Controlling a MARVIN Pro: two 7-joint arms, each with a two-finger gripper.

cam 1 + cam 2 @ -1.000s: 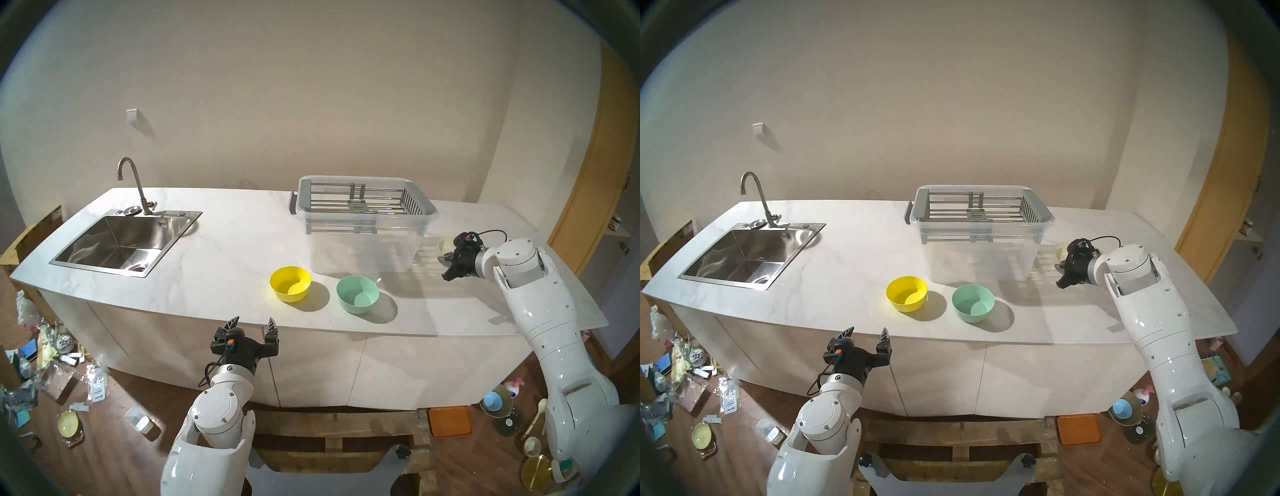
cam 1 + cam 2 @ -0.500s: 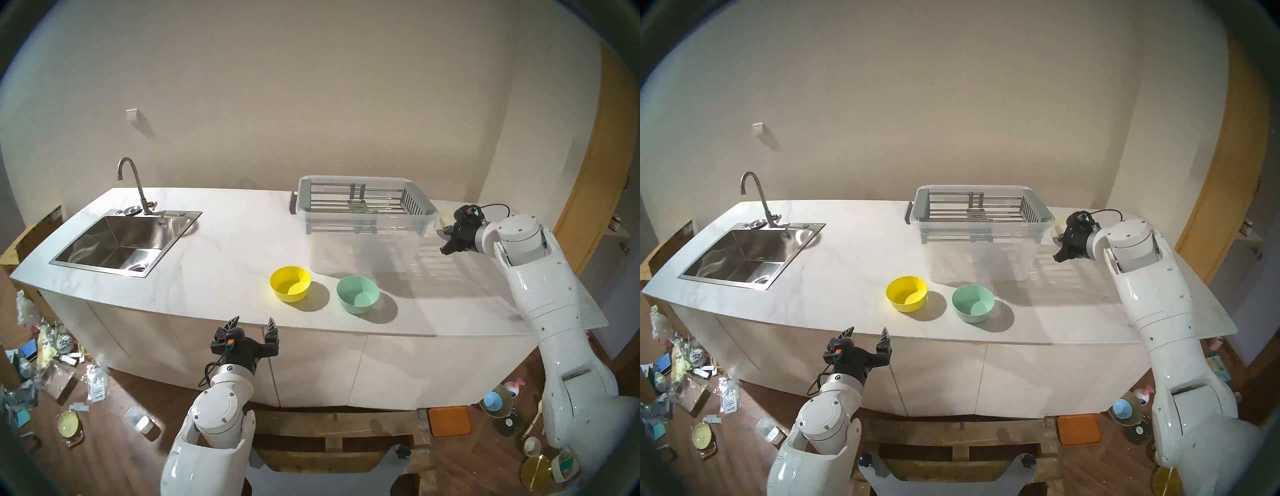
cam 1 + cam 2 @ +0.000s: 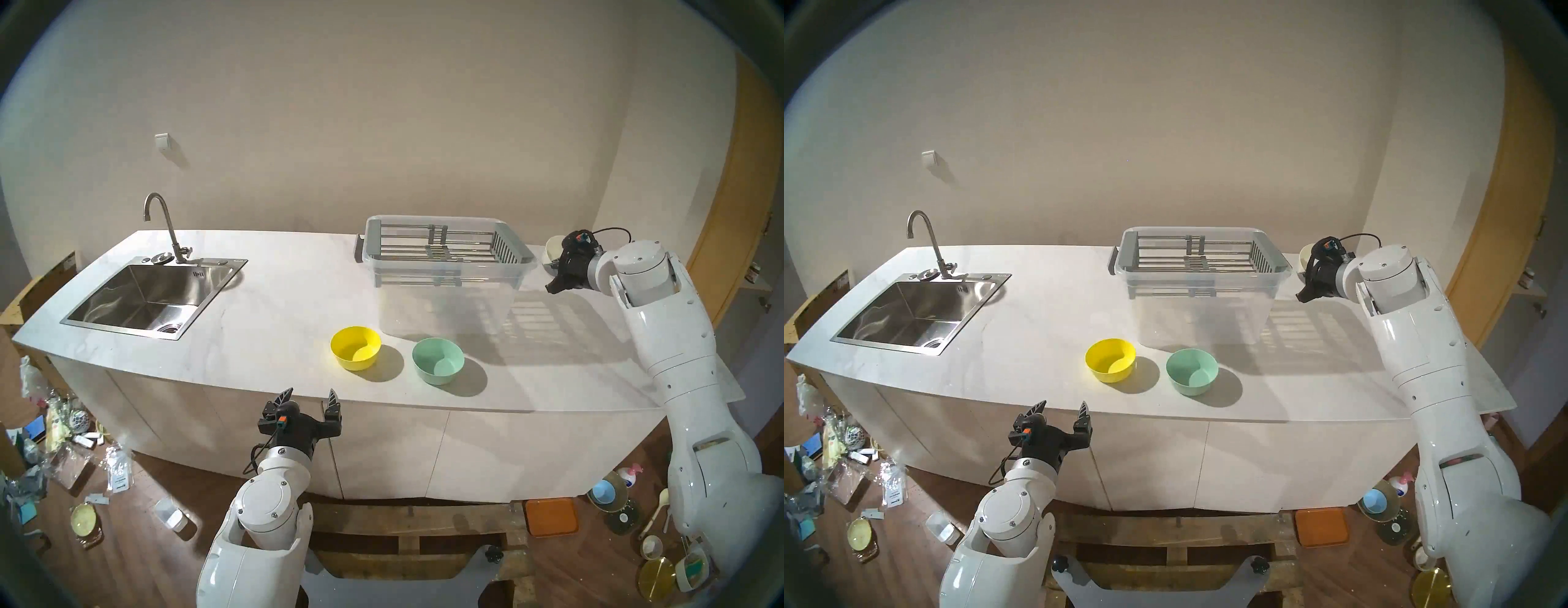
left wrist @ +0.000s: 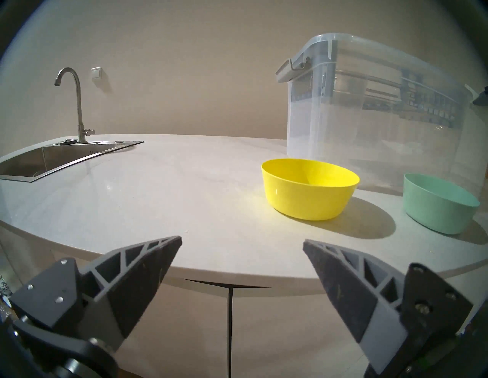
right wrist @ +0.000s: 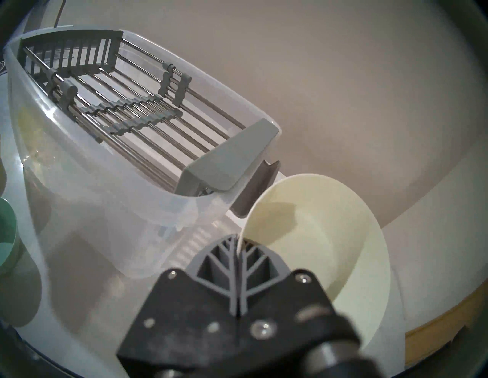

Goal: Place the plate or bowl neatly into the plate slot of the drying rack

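Your right gripper [image 5: 239,246] is clamped on the thin rim of a cream bowl [image 5: 314,237], its two ribbed grey fingers pressed flat together with the edge pinched between them. The bowl is smooth, matte and round; it hangs tilted on edge, its hollow facing the wrist camera, off to the right of the fingertips and clear of the countertop [image 3: 275,305].

Ahead and to the left of that gripper sits the drying rack [image 5: 227,161], a grey plastic frame set into the top of a clear plastic tub [image 5: 105,216]. Its plate slot [image 5: 148,118] is a bed of long shiny steel rods crossed by small scalloped grey clips, with nothing lying on it. The slatted end basket [image 5: 71,52] is at the far end from the gripper. The bowl is beside the tub's near end, close to the dark grey latch [image 5: 253,190], not over the rods.

Your left gripper [image 4: 241,244] stands wide open and holds nothing, its triangular, truss-ribbed fingers with dark rough pads level at the counter's front edge. Ahead and to its right rest a glossy yellow bowl [image 4: 309,188] and, further right, a matte mint-green bowl [image 4: 438,203], both upright and apart. To its left are the brushed steel sink [image 4: 34,161] and curved tap [image 4: 76,103]
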